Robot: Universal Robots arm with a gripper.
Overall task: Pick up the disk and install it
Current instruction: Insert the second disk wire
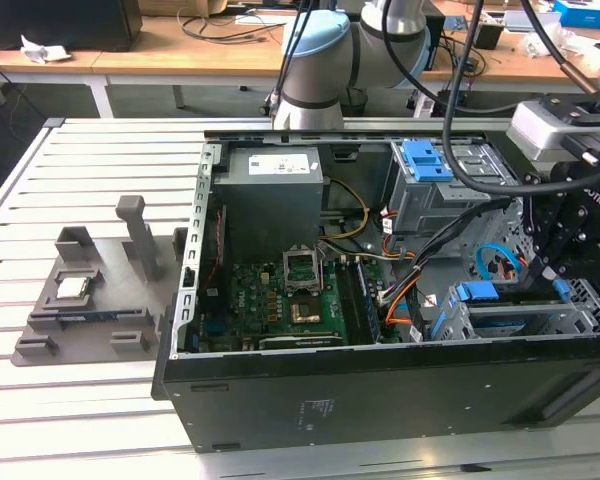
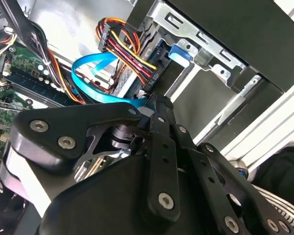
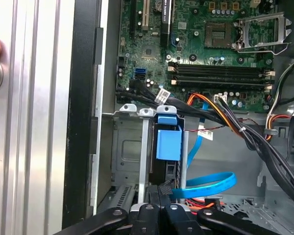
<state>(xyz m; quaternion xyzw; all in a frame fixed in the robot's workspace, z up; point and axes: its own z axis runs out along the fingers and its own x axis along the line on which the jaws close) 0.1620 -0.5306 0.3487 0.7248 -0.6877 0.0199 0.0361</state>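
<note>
Hand (image 3: 159,192) fingers are seen drawn together, tip to tip, with nothing clamped between them. They are lowered into the open case (image 1: 380,400) at the exterior view's right, on its near side. The tips are set at the end of the disk (image 3: 168,144), just beside or touching it; which cannot be told.

The disk is stood edge-on in the near-right bay (image 3: 127,147), its blue rail end facing the hand. It is judged to be in its slot already. The closed fingers seem placed to press on it rather than to carry it. Whether it is fully seated cannot be seen.

Room is tight. The bay is hemmed by the near wall of the case on one side. On the other side it is crowded by a looped blue cable (image 3: 210,183) and a black-and-orange wire bundle (image 3: 235,125), which is draped across just past the bay's mouth. The blue cable is passed close to the fingers in the second wrist view. More open space is left over the board (image 1: 290,300), further to the exterior view's left.

A grey fixture (image 1: 90,300) is laid on the bench (image 1: 40,200), right beside the case.
</note>
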